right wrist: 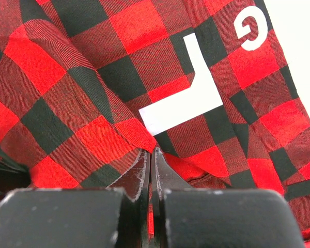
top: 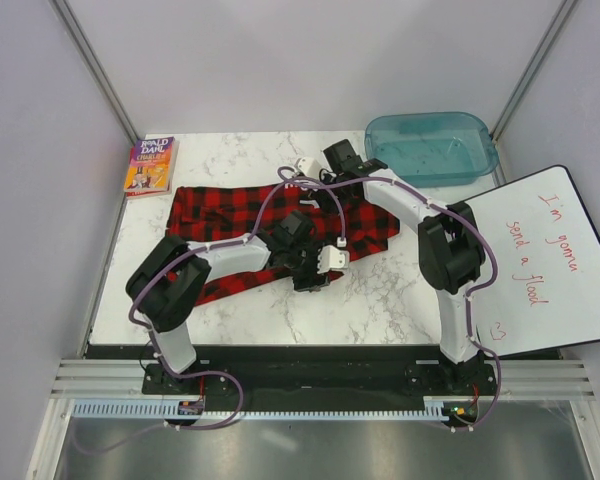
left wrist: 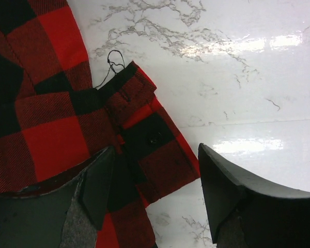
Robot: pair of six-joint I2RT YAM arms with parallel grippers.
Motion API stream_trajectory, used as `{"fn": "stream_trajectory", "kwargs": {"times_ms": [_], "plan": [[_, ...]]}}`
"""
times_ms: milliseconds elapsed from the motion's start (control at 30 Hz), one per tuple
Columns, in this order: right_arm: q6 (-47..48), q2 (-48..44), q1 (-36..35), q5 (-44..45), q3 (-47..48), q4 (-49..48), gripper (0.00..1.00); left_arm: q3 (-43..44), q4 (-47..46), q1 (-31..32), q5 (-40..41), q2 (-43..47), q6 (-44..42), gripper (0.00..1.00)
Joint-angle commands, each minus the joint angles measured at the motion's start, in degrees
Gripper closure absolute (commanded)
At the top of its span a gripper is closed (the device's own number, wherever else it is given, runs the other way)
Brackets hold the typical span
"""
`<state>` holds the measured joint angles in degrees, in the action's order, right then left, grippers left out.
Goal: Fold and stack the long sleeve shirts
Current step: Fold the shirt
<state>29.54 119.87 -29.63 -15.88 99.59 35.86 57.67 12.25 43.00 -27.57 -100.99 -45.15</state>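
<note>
- Long sleeve shirt (top: 230, 215): lies rumpled across the middle of the marble surface (top: 400, 290), running from near the left edge to past centre. Not yet a tidy fold.
- Right fingers (right wrist: 137, 175): closed, pinching a ridge of fabric beside the white lettering (right wrist: 186, 98). Probably pinning or lifting the body for a fold.
- Left fingers (left wrist: 93, 191): spread open, gripping nothing. One is over the sleeve cuff (left wrist: 144, 129), the other over bare marble, straddling the cuff's edge.
- Fabric: red-and-black buffalo check, soft twill. The cuff has a dark button and a loose thread.
</note>
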Motion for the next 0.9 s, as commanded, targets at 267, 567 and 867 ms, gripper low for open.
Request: {"fn": "stream_trajectory", "kwargs": {"times_ms": [267, 567, 867], "plan": [[-0.98, -0.52, 0.45, -1.87, 0.52, -1.14, 0.98, 3.42, 7.26, 2.79, 0.41, -2.03, -5.39, 0.43], [-1.15, -0.17, 0.45, -2.31, 0.52, -1.58, 0.98, 1.13, 5.77, 3.23, -0.02, 4.57, -4.51, 0.36], [-1.15, -0.08, 0.45, -2.32, 0.25, -1.84, 0.97, 2.71, 7.52, 3.23, 1.03, 1.59, -6.27, 0.32]]}}
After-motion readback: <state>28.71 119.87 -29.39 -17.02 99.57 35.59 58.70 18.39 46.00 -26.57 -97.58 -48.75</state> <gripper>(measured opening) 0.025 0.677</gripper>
